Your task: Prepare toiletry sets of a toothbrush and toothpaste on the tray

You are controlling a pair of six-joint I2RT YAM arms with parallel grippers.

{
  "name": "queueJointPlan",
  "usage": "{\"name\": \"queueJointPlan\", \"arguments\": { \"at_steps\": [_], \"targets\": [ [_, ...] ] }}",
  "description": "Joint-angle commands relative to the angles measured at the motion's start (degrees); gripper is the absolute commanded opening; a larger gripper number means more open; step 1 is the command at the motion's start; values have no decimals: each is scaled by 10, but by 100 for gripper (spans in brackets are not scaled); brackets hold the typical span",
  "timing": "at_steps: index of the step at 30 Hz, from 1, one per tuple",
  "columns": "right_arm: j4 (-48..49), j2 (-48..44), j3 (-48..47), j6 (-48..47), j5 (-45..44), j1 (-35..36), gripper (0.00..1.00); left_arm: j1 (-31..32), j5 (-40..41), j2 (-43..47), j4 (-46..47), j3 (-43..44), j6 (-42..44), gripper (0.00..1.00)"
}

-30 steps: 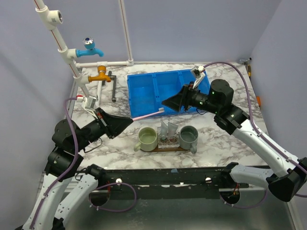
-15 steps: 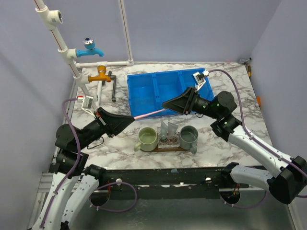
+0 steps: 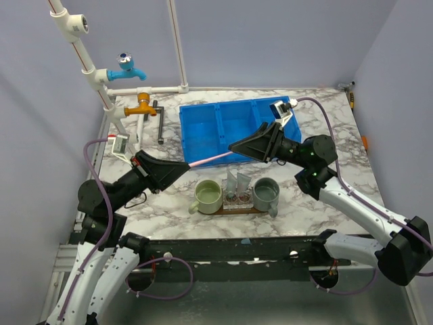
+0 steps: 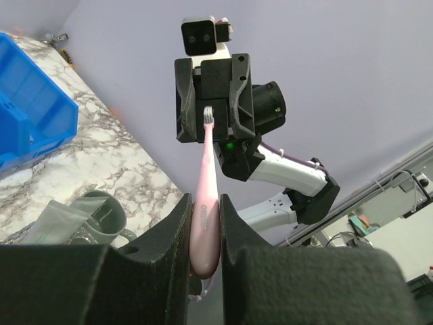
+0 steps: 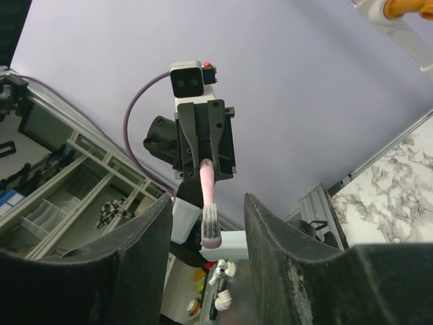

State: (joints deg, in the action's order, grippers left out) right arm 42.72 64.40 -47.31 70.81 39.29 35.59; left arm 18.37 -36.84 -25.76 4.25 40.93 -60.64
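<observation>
pink toothbrush (image 3: 210, 160) level in midair, whitish tubes (image 3: 237, 183) standing on brown tray (image 3: 237, 210)

I see a pink toothbrush (image 3: 210, 160), a blue bin (image 3: 223, 125), a grey-veined white marble desk (image 3: 325, 203), black fingers (image 4: 169, 237) and a pale-green cup (image 3: 208, 195).
</observation>
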Motion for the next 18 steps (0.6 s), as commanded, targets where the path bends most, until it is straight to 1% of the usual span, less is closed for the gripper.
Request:
{"name": "queueJointPlan", "arguments": {
  "at_steps": [1, 6, 10, 14, 15, 17, 18],
  "targets": [
    [33, 7, 5, 16, 18, -2, 47, -4, 0, 1, 33, -5, -7, 0],
    [28, 6, 4, 13, 20, -2, 40, -4, 0, -1, 34, -5, 0, 0],
    [30, 8, 1, 14, 23, -2, 30, -4, 0, 0, 31, -6, 5, 0],
    [31, 11, -2, 16, 26, -2, 24, -4, 1, 0, 30, -6, 11, 0],
    [30, 11, -3, 16, 28, -2, 21, -4, 0, 0, 29, -6, 12, 0],
    [29, 12, -6, 15, 30, -2, 11, -4, -1, -1, 30, -5, 16, 0],
    [25, 13, -8, 12, 31, -2, 3, -4, -3, 0, 30, -4, 18, 0]
  ]
}}
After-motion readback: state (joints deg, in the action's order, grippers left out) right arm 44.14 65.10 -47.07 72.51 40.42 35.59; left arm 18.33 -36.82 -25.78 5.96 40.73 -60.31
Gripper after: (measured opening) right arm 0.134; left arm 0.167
